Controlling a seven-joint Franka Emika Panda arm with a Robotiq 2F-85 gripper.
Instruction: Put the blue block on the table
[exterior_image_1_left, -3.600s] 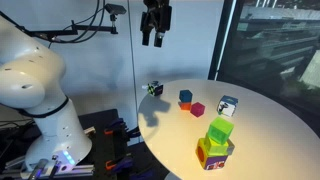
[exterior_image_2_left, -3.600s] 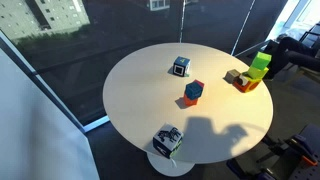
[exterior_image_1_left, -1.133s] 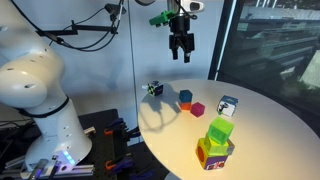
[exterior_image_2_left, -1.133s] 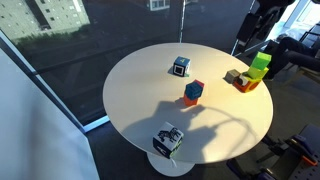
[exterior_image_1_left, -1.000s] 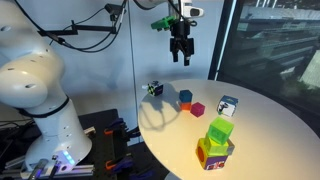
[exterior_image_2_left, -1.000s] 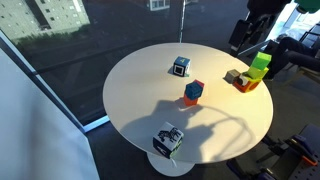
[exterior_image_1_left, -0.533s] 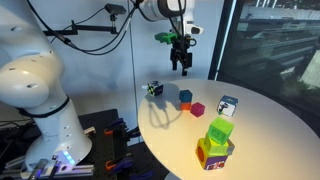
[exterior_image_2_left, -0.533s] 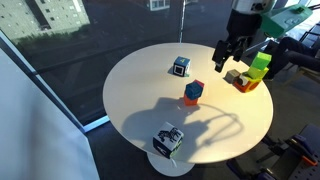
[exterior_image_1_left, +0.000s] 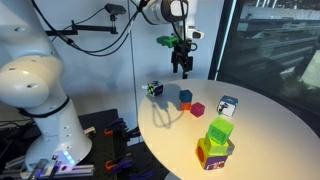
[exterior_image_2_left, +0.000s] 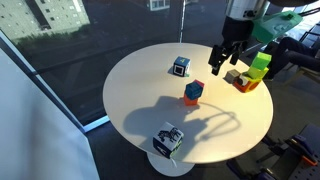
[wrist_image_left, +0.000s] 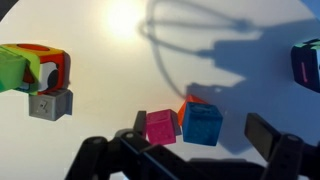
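- The step in hand looks like the approach. The gripper (exterior_image_1_left: 183, 66) hangs well above the table (exterior_image_1_left: 270, 130), pointing down and carrying nothing.
- Its fingers (wrist_image_left: 266, 136) stand wide apart in the wrist view, one at each side of the lower edge.
- The blue block (exterior_image_1_left: 185, 97) sits towards the middle of the table, just beside the magenta cube (exterior_image_1_left: 198, 109). (An orange sliver shows at its far side in the wrist view; I cannot tell whether that is one of its faces or something under it.)
- The next move, as I judge it, is a straight descent over the blue block with the fingers straddling it alone. The magenta cube is close enough to be nudged or caught, so the pads belong on the two free faces.
- The table top is round, smooth and cream, with the arm's shadow across it; a light cube would likely slide there if bumped.
- The patterned cube (exterior_image_1_left: 228, 105), the dark cube (exterior_image_1_left: 154, 89) and the green blocks (exterior_image_1_left: 220, 131) stand apart from the target.
- A dark glass wall runs along one side of the room, with buildings beyond it.
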